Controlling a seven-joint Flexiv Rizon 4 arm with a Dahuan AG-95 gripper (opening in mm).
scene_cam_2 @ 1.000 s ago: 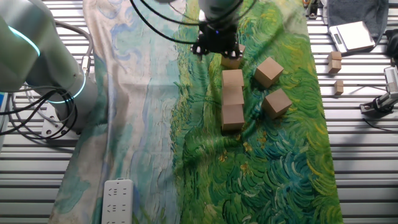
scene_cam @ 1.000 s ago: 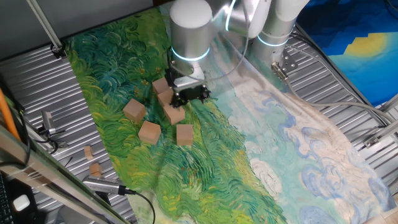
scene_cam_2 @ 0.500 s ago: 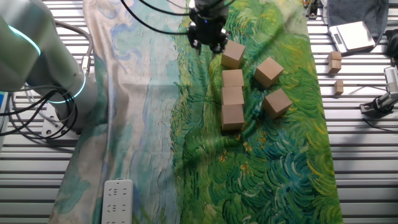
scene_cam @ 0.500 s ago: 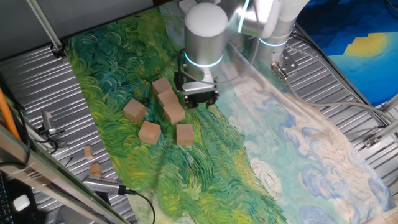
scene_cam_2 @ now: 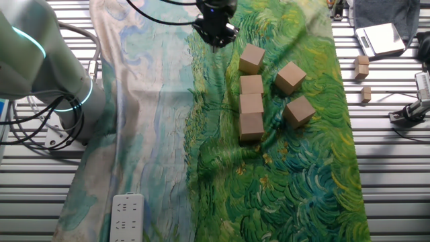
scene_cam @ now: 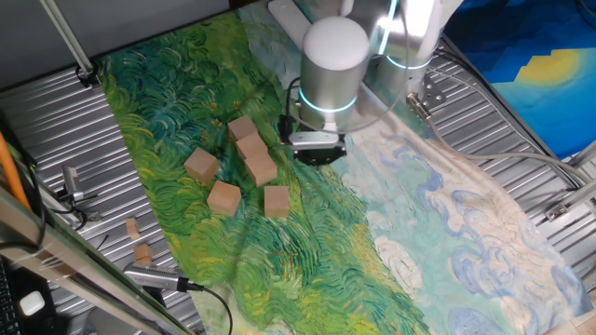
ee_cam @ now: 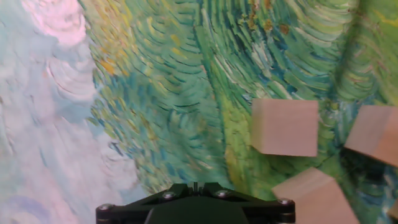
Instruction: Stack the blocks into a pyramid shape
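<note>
- Gripper [scene_cam_2: 214, 42]: your tool hangs over the painted cloth [scene_cam_2: 168, 134], off to the side of the blocks, with nothing under it but cloth. It carries nothing. The jaws are all but shut.
- Blocks, row of three: in the other fixed view you see three cubes in a line, one [scene_cam_2: 251, 85] at the far end, one [scene_cam_2: 251, 105] in the middle, one [scene_cam_2: 251, 126] nearest the camera. They appear to touch face to face.
- Block, turned: one cube [scene_cam_2: 251, 58] lies just beyond the row's far end, rotated against it, the nearest cube to your gripper.
- Blocks, loose: two cubes [scene_cam_2: 290, 77] and [scene_cam_2: 299, 111] sit apart from the row, on the side away from the gripper, each turned at an angle.
- All six rest on the green part of the cloth, none stacked on another.
- Small wooden bits [scene_cam_2: 363, 68]: off the cloth, on the ribbed metal table [scene_cam_2: 390, 168].
- Hand view: three cubes show at right, the fullest one [ee_cam: 285, 127] square-on.
</note>
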